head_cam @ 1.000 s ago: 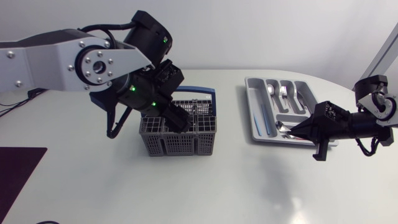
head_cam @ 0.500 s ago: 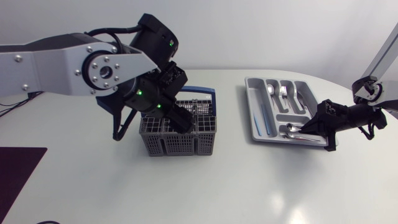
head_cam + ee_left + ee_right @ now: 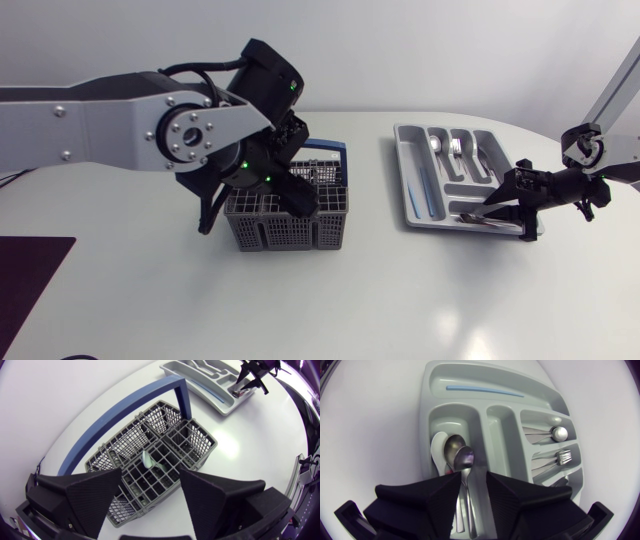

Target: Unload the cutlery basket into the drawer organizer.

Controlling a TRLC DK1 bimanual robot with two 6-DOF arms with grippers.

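- Left hand [image 3: 296, 196]: fingers spread wide and holding nothing. It hangs just above the cutlery basket [image 3: 285, 228], over its middle cells.
- Cutlery basket: grey mesh under an arching blue handle [image 3: 125, 414], standing on the bench [image 3: 350, 300] left of centre. One pale utensil end [image 3: 151, 461] shows in a middle cell, and its kind cannot be told. No other piece shows in the cells that can be seen.
- Step on this side, as judged: fetching the next piece. The next move calls for a straight descent into that cell. The fingers must narrow enough to clear the mesh walls before they close on the utensil.
- Drawer organizer [image 3: 399, 170]: grey tray, well apart from the basket.
  - The long side compartment holds a slim blue stick [image 3: 485, 391].
  - Two parallel compartments hold a round-bowled spoon [image 3: 559, 433] and a fork [image 3: 562, 455].
  - The wide end compartment holds a white spoon [image 3: 438, 445] and a grey metal spoon [image 3: 451, 449].
- Right hand [image 3: 472, 480]: part open, fingers parted around the handle of the released spoon [image 3: 465, 457]. The bowl is low in the end compartment, against the grey metal spoon.
- Step on this side, as judged: setting a piece down. The next move calls for lifting straight up clear of the organizer's wall.
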